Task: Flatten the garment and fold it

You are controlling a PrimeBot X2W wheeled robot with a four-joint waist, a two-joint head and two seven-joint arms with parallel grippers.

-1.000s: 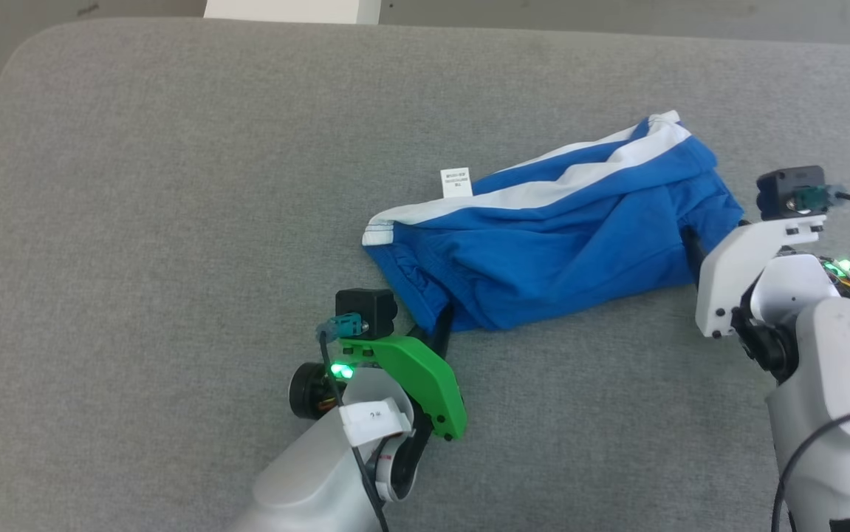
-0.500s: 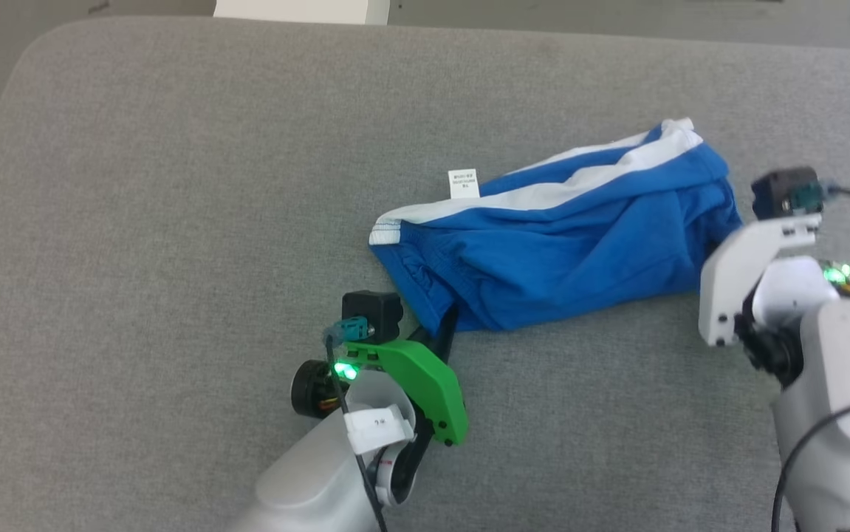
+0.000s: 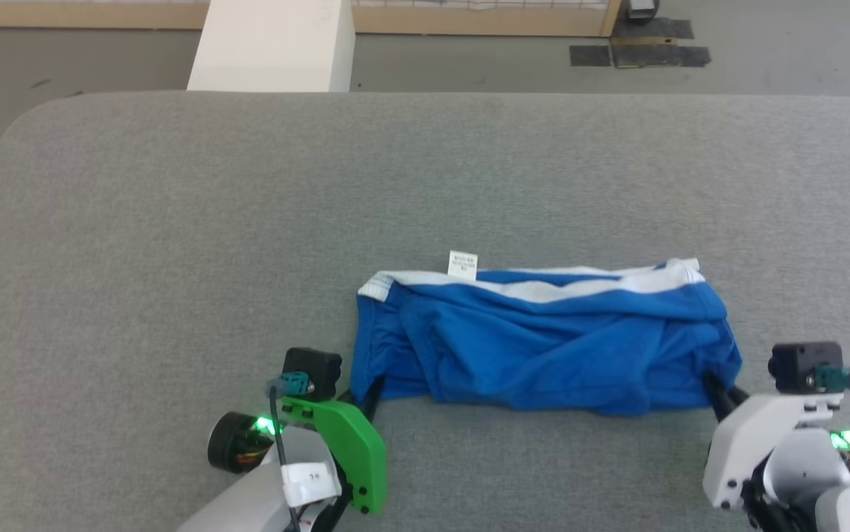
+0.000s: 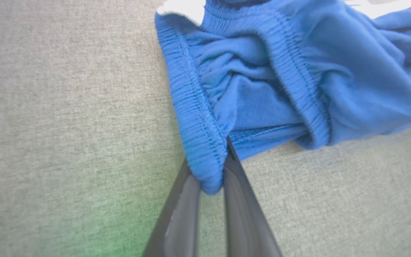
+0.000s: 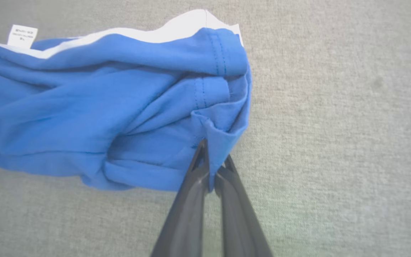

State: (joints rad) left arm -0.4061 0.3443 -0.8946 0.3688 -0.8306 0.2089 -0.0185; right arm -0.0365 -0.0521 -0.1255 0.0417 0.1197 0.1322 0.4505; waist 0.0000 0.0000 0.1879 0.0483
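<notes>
Waistband elastic (image 4: pixel 205 142) is being clamped by the left claw (image 3: pixel 374 386) at the near-left corner. Between the claws the garment (image 3: pixel 543 347) is lying crumpled, unfolded, on the grey counter (image 3: pixel 173 222). The right claw (image 3: pixel 716 388) is pinching just a thin hem fold (image 5: pixel 219 142); I'm thinking a hard outward pull is risking that shallow bite slipping free, leaving the bunching in the middle.

I see the garment (image 3: pixel 543 347) in bright blue, with a white stripe along its far edge and a white label (image 3: pixel 462 265). The worktop (image 3: pixel 173 258) is flecked grey. My left tool (image 4: pixel 209 162) has dark fingers (image 4: pixel 180 214).
</notes>
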